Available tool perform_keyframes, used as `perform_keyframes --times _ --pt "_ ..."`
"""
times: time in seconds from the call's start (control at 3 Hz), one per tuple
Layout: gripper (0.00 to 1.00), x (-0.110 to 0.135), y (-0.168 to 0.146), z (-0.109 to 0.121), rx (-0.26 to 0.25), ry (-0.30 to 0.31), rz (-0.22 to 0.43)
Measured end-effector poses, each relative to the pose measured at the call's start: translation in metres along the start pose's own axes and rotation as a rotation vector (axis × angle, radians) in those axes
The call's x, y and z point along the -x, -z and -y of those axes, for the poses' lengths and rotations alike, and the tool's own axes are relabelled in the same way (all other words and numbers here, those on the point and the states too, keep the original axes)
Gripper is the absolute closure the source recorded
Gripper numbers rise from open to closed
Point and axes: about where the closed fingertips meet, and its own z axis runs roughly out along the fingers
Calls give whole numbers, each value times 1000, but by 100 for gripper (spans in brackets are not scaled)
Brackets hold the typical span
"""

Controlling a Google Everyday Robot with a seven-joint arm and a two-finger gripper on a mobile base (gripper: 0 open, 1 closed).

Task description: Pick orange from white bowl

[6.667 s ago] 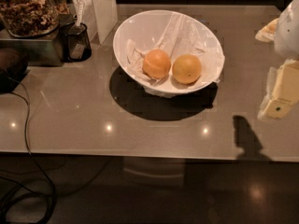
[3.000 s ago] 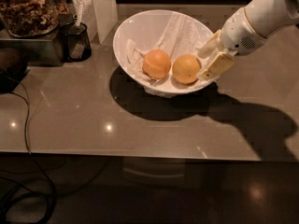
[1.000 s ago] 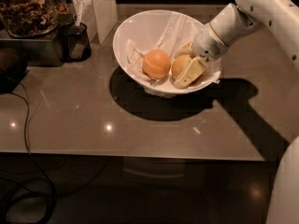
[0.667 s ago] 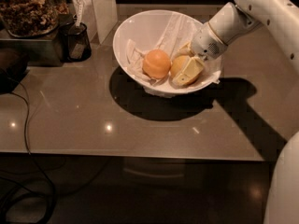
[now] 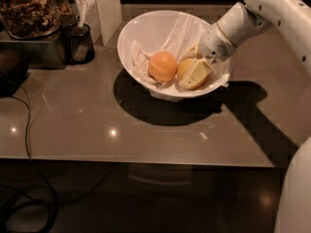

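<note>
White bowl [image 5: 148, 28] - deep, glossy, slanted rim - sits on a smooth grey-brown surface [image 5: 97, 115] that shows small glints of light. Crumpled white paper [image 5: 187, 25] lines the bowl. Orange [image 5: 183, 72]: round, golden, right side of the bowl, just beside a deeper reddish fruit [image 5: 162, 66]. Claw [image 5: 194, 62] reaches down into the bowl from the right - its flat cream fingers [image 5: 199, 72] are clamped on the orange, one in front, one behind. A dark mesh cup [image 5: 80, 45] stands well to the left.
</note>
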Motion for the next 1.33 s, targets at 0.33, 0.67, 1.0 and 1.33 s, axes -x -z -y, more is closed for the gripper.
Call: perform_keyframes --times 0.33,0.67,1.0,1.33 --pt "100 2 4 -1 -3 5 16" --pt "100 6 37 -12 -43 66 203" --pt "100 5 75 -34 -98 118 469" --pt "100 -8 107 -65 -143 117 634"
